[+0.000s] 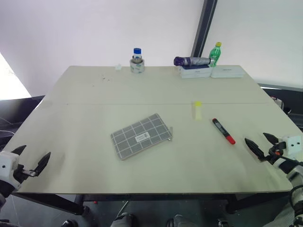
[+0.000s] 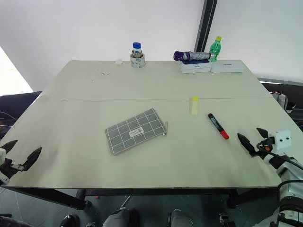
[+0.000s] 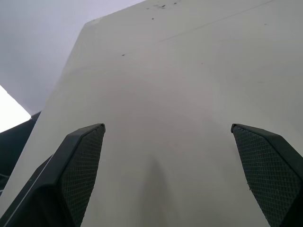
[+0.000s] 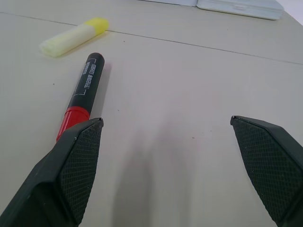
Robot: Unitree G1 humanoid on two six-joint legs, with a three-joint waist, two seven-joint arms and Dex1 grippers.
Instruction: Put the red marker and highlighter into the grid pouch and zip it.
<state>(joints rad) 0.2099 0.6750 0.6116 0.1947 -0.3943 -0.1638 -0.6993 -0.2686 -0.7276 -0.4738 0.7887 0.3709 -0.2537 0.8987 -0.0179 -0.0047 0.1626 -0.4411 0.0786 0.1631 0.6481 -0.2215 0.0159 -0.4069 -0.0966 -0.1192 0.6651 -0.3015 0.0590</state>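
The grid pouch [image 1: 141, 135] lies flat and skewed in the middle of the table, its zipper pull [image 1: 171, 138] at the right end. To its right rests the red marker [image 1: 223, 130], black-barrelled with a red cap toward me; the wrist view shows it as red marker [image 4: 83, 91]. Just beyond it lies the highlighter [image 1: 197, 109], its yellow cap pointing away. My right gripper [image 1: 261, 143] hovers open at the table's near right edge, a little right of the marker. My left gripper [image 1: 31, 158] hangs open at the near left edge, far from everything.
Along the far edge of the table [image 1: 85, 94] stand a blue-capped jar on a tape roll [image 1: 137, 61], a folded purple umbrella [image 1: 191, 61] on a white box [image 1: 195, 72], a green bottle [image 1: 215, 54] and a flat white case [image 1: 228, 71].
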